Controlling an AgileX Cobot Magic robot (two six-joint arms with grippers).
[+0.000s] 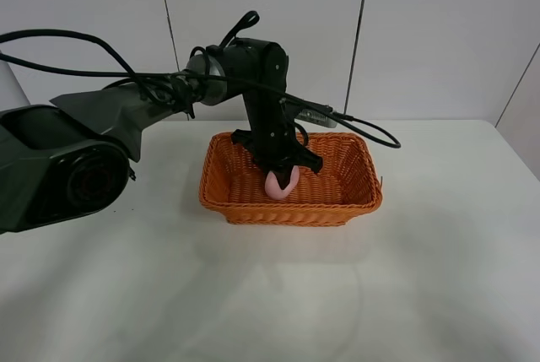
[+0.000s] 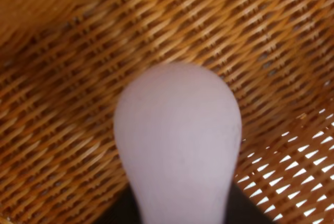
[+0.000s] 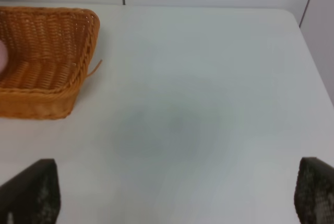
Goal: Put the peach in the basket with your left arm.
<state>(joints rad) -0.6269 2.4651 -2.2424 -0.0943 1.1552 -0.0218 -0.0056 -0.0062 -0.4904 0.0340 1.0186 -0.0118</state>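
Observation:
The orange wicker basket (image 1: 291, 178) stands at the middle back of the white table. My left gripper (image 1: 283, 175) reaches down into it and is shut on the pale-pink peach (image 1: 280, 184), holding it just above the basket floor. In the left wrist view the peach (image 2: 177, 145) fills the middle, with the woven basket floor (image 2: 62, 130) close behind it and only dark bits of the fingers (image 2: 117, 213) showing beside it. My right gripper (image 3: 177, 192) is open and empty over bare table, to the right of the basket (image 3: 52, 67).
The white table (image 1: 422, 278) stretches around the basket. The left arm's black cables (image 1: 354, 126) loop over the basket's back rim. A loose wicker strand (image 3: 95, 67) sticks out of the basket's right side. A panelled white wall stands behind the table.

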